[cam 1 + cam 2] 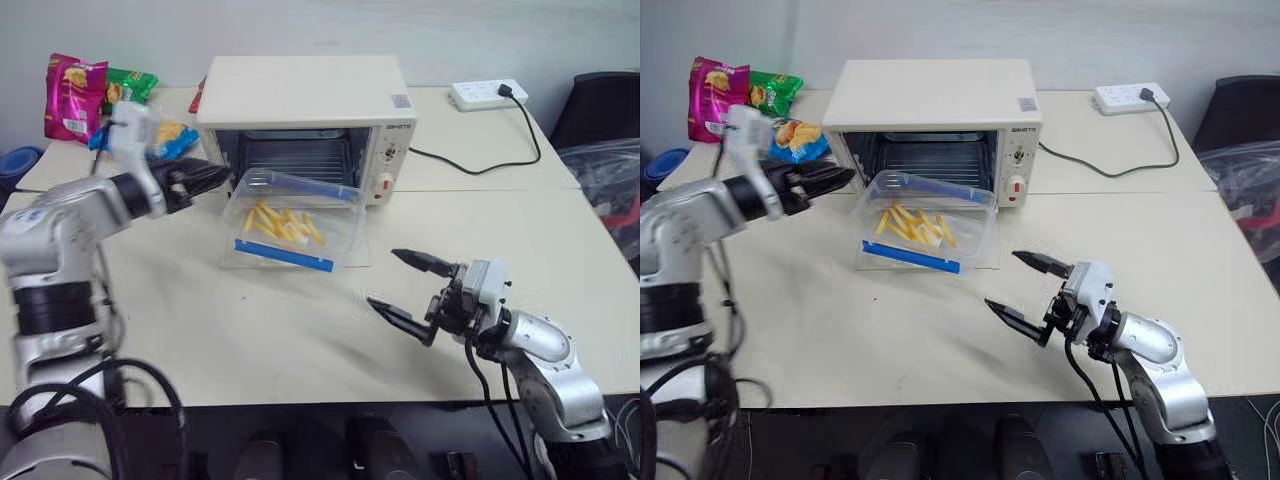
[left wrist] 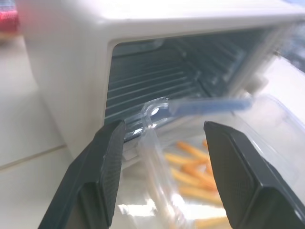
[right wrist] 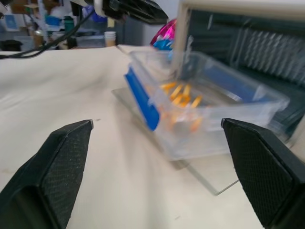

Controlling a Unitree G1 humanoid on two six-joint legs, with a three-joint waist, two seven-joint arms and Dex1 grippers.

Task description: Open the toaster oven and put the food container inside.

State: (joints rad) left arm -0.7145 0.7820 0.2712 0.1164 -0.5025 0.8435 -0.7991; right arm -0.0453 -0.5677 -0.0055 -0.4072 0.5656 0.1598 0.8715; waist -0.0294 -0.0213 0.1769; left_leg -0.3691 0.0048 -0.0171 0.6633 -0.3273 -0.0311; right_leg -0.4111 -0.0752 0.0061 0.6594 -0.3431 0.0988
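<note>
1. The oven (image 1: 305,105) stands at the back of the table (image 1: 250,330) with its glass door (image 1: 985,262) dropped flat and the wire rack (image 1: 296,156) showing inside.
2. The clear box (image 1: 292,232) rests on that open door, its far edge tipped up at the oven's mouth, mostly outside the cavity. Yellow fries (image 1: 283,224) lie inside it; one blue clip (image 1: 284,256) runs along the near edge, another along the far edge.
3. Snack bags (image 1: 76,95) lie at about ten o'clock from the oven, near the table's back corner.
4. The left gripper (image 1: 205,179) hangs at nine o'clock of the box, just beside its far left corner. Its fingers (image 2: 95,176) stand partly apart with nothing between them, and the box's corner lies just ahead of the gap.
5. The right gripper (image 1: 405,285) hovers at about four o'clock from the box, well apart from it, fingers spread wide and empty, pointing toward the box's near edge.
6. A power strip (image 1: 487,94) sits at two o'clock from the oven.
</note>
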